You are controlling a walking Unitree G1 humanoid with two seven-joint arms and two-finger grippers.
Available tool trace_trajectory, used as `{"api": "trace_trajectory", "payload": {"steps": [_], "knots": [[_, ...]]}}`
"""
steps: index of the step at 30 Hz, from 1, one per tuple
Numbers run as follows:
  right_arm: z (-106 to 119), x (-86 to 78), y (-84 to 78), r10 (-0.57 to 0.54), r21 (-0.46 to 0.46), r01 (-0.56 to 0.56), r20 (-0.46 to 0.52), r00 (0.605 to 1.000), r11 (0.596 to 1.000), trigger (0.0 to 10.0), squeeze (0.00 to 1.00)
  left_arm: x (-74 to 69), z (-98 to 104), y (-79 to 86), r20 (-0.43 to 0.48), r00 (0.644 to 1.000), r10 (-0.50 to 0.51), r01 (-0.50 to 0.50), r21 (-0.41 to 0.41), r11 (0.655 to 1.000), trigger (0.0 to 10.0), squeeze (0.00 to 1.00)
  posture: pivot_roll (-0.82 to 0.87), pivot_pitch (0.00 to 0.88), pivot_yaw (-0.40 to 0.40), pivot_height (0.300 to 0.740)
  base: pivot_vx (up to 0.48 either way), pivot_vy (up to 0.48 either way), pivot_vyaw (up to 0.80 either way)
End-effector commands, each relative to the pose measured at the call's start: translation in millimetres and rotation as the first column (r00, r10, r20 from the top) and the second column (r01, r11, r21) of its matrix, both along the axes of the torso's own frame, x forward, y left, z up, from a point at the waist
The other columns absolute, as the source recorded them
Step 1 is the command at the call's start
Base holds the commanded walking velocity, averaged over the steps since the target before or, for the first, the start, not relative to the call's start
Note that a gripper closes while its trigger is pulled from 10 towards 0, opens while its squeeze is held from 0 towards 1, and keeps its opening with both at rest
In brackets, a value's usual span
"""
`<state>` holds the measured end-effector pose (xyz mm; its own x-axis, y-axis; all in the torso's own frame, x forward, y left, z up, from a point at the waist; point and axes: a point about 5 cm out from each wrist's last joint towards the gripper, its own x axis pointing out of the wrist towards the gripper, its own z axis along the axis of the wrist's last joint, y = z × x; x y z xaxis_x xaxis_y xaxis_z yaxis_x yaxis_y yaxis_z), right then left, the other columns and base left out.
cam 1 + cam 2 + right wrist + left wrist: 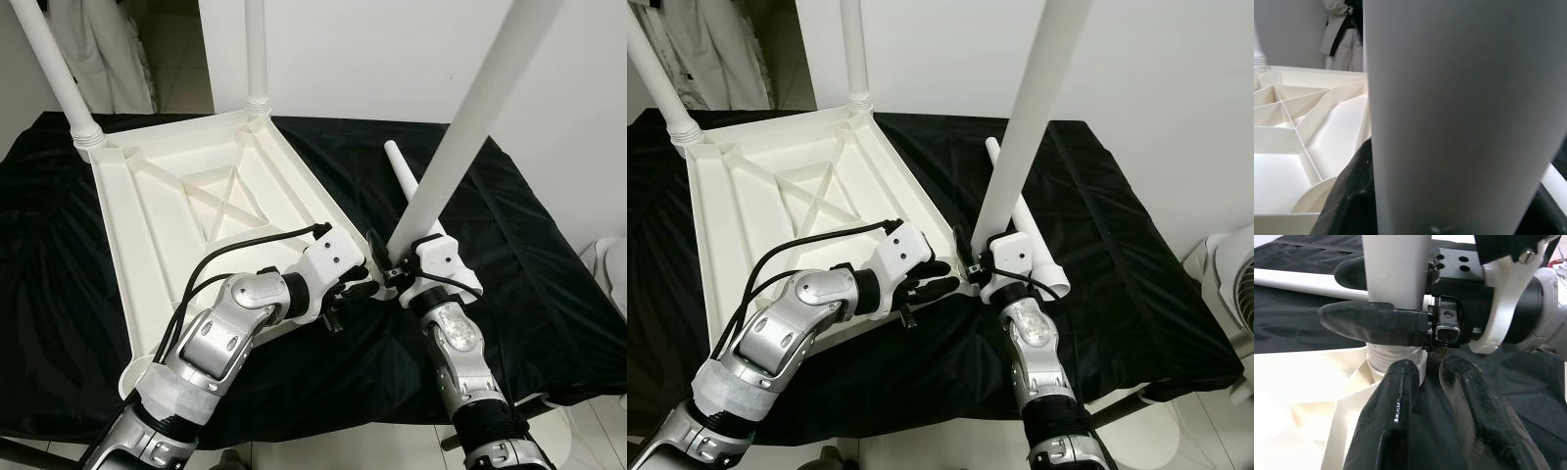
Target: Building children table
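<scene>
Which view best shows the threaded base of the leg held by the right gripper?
The left wrist view: the threaded base meets the tabletop corner, under the right gripper. In the eye views, grippers hide it; the right wrist view shows plain shaft.

I see the white plastic tabletop [196,225] lying upside down, ribs up, toward the left edge of the black-draped table [529,264]. Two legs [257,54] stand at its far corners, a third [470,117] leans at the near right corner, and a fourth [404,174] lies beside it.

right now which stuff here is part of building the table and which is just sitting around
In the job:
- upturned white tabletop
- two fitted legs
- third leg, gripped by the right end effector at the corner socket
- spare leg lying on the cloth
- left end effector beside that socket

Just there:
- black cloth
- fan
</scene>
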<state>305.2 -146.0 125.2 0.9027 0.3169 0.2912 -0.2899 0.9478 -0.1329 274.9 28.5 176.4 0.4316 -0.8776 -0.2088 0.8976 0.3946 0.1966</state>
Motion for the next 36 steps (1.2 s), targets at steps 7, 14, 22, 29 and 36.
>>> {"api": "trace_trajectory", "payload": {"steps": [7, 14, 22, 29, 36], "knots": [[-26.9, -4.7, -8.3, -0.048, 0.055, 0.056, -0.145, 0.988, 0.997, 10.0, 0.0, 0.0, 1.6, 0.4, 0.01, 1.0, 0.016, -0.016, 0.005, 1.0, 10.0, 0.0, 0.1, 0.026, -0.012, 0.74, 0.0, 0.0, 0.0], [-38.5, -2.0, -10.4, -0.061, 0.119, 0.091, -0.237, 0.97, 0.989, 10.0, 0.0, -0.3, 1.6, 0.3, 0.011, 1.0, 0.012, -0.013, 0.007, 1.0, 10.0, 0.0, 0.1, 0.021, -0.01, 0.74, 0.0, 0.0, 0.0], [-41.8, 4.7, -9.8, -0.059, 0.072, 0.084, -0.293, 0.954, 0.994, 10.0, 0.0, -0.8, 2.0, -0.7, 0.012, 1.0, 0.007, -0.007, 0.007, 1.0, 10.0, 0.0, 0.1, 0.021, -0.01, 0.74, 0.0, 0.0, 0.0], [-40.9, 9.5, -6.6, -0.025, 0.023, 0.034, -0.321, 0.947, 0.999, 10.0, 0.0, -0.1, 2.7, -0.5, 0.012, 1.0, 0.01, -0.01, 0.005, 1.0, 10.0, 0.0, 0.1, 0.024, -0.012, 0.74, 0.0, 0.0, 0.0], [-43.3, 11.2, -5.4, -0.005, -0.008, 0.002, -0.355, 0.935, 1.0, 10.0, 0.0, 0.3, 2.8, 0.1, 0.012, 1.0, 0.014, -0.014, 0.004, 1.0, 10.0, 0.0, 0.1, 0.029, -0.015, 0.74, 0.0, 0.0, 0.0]]}}
